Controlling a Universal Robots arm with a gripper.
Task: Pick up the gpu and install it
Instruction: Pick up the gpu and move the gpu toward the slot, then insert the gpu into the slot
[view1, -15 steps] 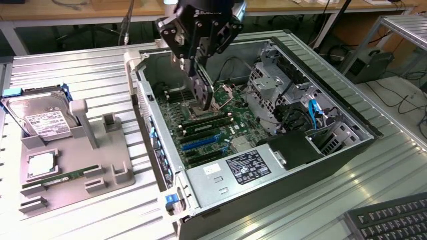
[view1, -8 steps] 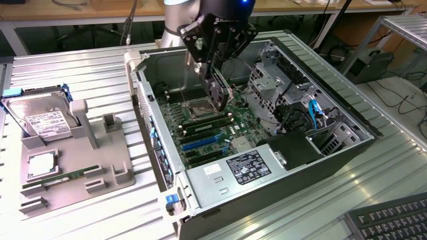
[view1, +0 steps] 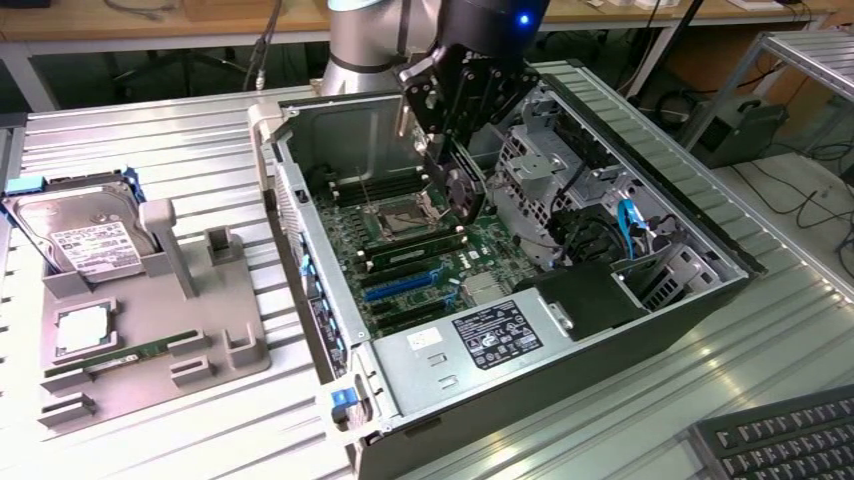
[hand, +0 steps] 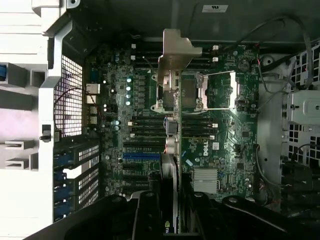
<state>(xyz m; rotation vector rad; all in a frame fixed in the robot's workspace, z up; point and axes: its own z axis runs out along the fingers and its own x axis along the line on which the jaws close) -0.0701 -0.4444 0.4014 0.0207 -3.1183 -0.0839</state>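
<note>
I'm holding the gpu (view1: 467, 205) pinched in the gripper (view1: 451, 150), hanging edge-down inside the open case (view1: 667, 190), just above the motherboard (hand: 225, 145). Pickup looks done. Seating it in a slot is not yet done.

I work above a ribbed silvery aluminium tabletop (view1: 147, 125), with a black keyboard (view1: 787, 440) lying at its near corner on the exterior view's right. Beyond it stands a pale wooden workbench (view1: 134, 20) with a black cable (view1: 267, 40) hanging down, and a grey metal rack (view1: 814, 50) stands further right.
</note>
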